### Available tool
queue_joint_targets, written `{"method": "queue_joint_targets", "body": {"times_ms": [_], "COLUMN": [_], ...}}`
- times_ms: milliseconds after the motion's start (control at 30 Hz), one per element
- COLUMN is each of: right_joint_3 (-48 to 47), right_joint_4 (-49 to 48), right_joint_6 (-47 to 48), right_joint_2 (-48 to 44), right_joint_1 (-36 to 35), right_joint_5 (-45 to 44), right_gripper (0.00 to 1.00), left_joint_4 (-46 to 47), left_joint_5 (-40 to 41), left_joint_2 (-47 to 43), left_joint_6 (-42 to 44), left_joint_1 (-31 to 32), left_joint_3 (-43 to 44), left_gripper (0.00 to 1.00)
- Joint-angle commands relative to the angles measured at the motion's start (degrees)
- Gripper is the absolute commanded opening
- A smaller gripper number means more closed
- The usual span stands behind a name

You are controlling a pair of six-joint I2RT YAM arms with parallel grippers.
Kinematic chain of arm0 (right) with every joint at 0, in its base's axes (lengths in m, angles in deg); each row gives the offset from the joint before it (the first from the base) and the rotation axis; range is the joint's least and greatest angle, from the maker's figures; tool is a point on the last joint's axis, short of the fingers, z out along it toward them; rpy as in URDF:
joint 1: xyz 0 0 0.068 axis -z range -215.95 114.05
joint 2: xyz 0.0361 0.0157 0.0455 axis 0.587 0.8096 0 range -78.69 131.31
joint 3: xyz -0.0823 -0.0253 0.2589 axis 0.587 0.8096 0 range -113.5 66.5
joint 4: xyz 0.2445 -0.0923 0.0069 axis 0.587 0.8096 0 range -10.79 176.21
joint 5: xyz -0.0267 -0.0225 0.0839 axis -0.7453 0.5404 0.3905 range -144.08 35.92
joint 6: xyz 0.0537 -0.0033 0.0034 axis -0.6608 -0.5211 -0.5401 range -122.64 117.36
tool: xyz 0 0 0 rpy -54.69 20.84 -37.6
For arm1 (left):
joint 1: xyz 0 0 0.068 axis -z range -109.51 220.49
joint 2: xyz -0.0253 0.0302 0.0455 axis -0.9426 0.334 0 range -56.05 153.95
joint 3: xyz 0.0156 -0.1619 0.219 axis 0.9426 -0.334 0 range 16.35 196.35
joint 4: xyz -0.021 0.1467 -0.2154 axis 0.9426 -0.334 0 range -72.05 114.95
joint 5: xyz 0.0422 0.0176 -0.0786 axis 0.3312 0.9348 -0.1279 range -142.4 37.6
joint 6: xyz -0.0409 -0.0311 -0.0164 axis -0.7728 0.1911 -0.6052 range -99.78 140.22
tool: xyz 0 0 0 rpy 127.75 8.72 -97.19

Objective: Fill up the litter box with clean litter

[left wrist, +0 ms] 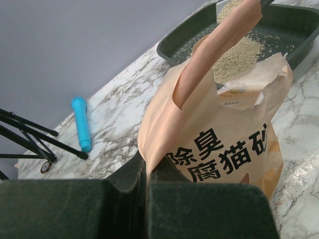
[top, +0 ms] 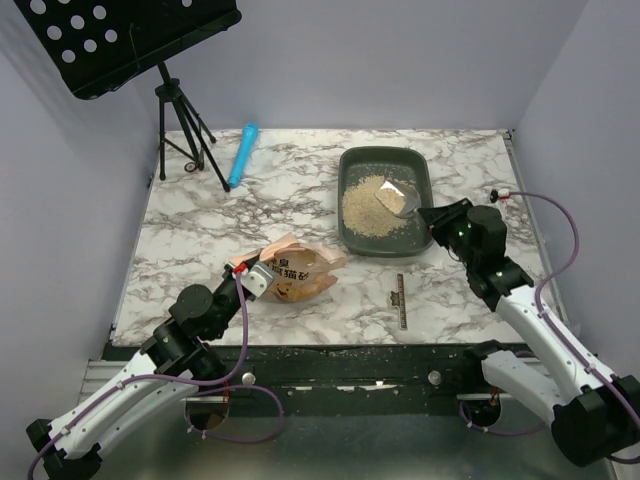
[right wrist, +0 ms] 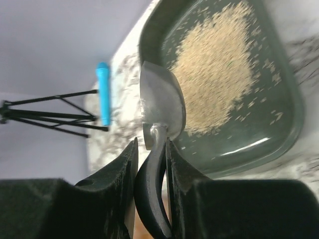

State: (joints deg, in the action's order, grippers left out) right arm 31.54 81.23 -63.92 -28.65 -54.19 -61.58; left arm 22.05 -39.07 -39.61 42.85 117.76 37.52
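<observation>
From above, the litter box sits just ahead of the right end effector. Its long axis runs near-to-far across the table, with clean litter piled inside. Left wrist: the left end effector pinches the orange bag. Right wrist: the jaws clamp the metal scoop by its handle.

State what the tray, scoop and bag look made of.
Tray: likely plastic, dark grey-green, glossy; highlights on its rounded rim.
Scoop: metal bowl, silvery sheen; black handle, maybe plastic.
Bag: paper or thin film, matt peach, creased.
</observation>
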Motion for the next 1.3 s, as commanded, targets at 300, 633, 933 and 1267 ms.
{"method": "queue_joint_targets", "body": {"times_ms": [300, 633, 933, 1267], "right_joint_3": [-27.3, -47.0, -64.2, -68.9], "right_joint_4": [24.2, 41.2, 52.9, 57.0], "right_joint_6": [37.1, 53.7, 56.6, 58.7], "right_joint_2": [18.9, 28.5, 31.2, 27.7], "right_joint_1": [0.3, -5.7, -17.2, -23.8], "right_joint_5": [-7.5, -15.4, -12.1, 12.4], "right_gripper": [0.00, 0.00, 0.00, 0.00], "left_joint_4": [9.9, 9.6, 9.5, 9.7], "left_joint_5": [2.8, 2.7, 2.7, 2.3], "left_joint_2": [-2.2, -2.0, -2.3, -2.2], "left_joint_6": [0.1, 0.0, 0.0, 0.0], "left_joint_1": [-0.2, -0.2, -0.3, -0.2], "left_joint_3": [3.4, 3.5, 3.5, 3.5], "left_gripper": [0.00, 0.00, 0.00, 0.00]}}
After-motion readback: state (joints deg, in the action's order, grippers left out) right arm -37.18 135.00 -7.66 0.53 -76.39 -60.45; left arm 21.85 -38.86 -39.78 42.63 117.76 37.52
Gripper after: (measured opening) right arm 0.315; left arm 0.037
